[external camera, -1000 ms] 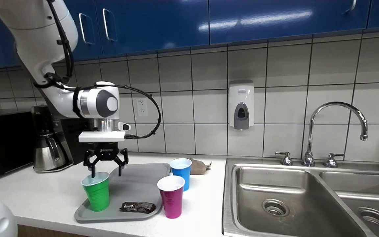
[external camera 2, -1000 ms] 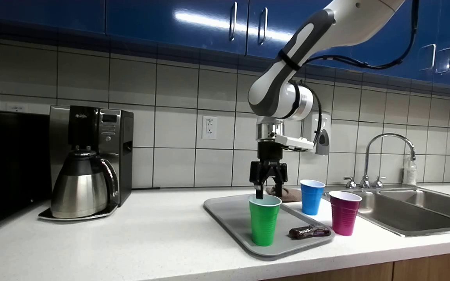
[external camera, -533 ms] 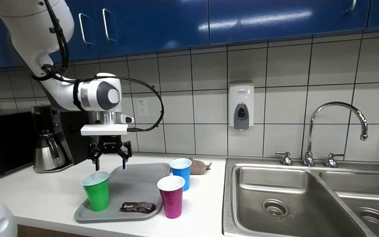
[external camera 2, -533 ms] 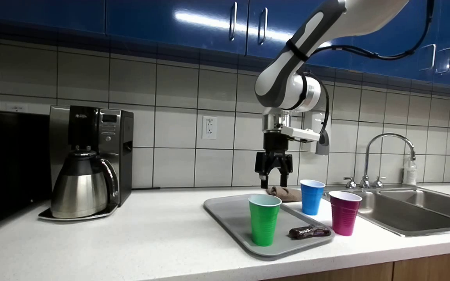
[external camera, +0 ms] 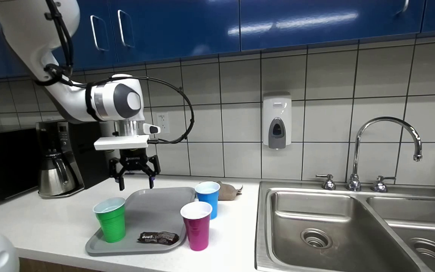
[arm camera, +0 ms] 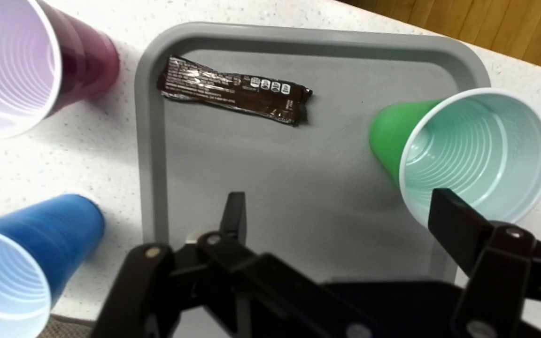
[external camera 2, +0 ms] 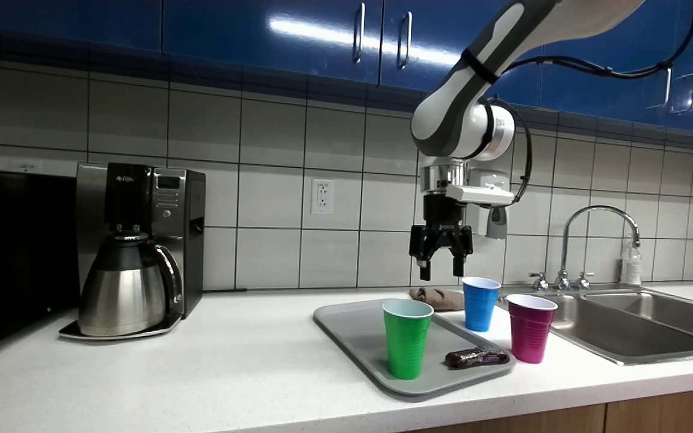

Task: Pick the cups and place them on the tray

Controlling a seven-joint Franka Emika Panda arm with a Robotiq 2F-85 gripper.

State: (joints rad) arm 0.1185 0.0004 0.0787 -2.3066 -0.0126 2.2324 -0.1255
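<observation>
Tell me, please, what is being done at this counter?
A robot arm has the job of putting cups on the grey tray. The green cup already stands there, along with a wrapped bar. The magenta cup and the blue cup stand beside the tray on the counter, still to be moved. The claw hangs open above the tray, holding nothing.

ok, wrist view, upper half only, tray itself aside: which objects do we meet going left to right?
Magenta-purple plastic cup → brown-wrapped snack bar → green plastic cup.
</observation>
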